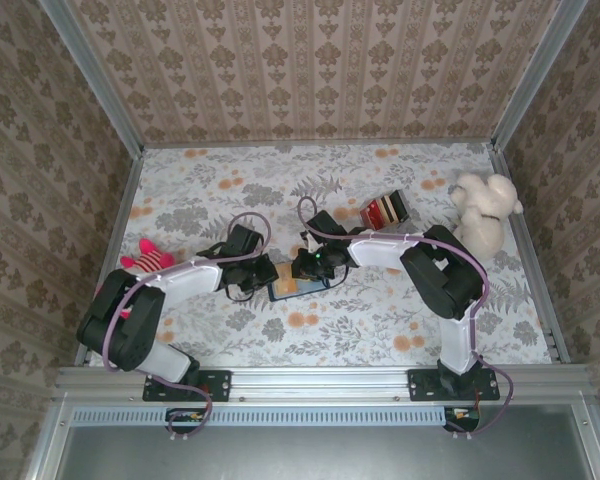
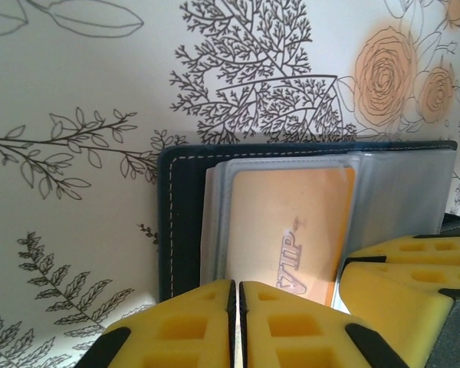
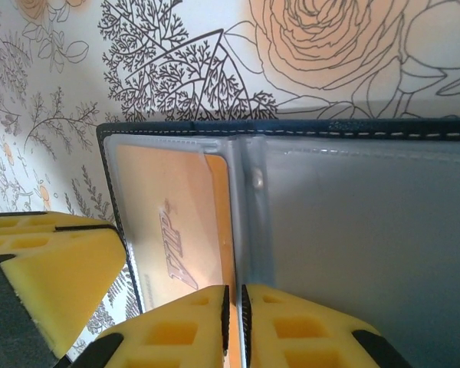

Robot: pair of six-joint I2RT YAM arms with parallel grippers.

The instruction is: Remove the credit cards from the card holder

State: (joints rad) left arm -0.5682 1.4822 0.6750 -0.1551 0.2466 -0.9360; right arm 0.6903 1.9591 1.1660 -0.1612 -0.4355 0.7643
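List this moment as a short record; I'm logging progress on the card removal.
holder: open, lying on table
card: orange, marked VIP, inside clear sleeve, not yet out
left gripper: jaws almost together at the sleeve
right gripper: jaws almost together at the sleeve edge
grip: unclear whether either holds anything

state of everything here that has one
card holder: open, lying flat on the table
orange VIP card: inside a clear sleeve, not pulled out
left end effector: fingers closed to a slit over the card's edge
right end effector: fingers closed to a slit at the sleeve fold
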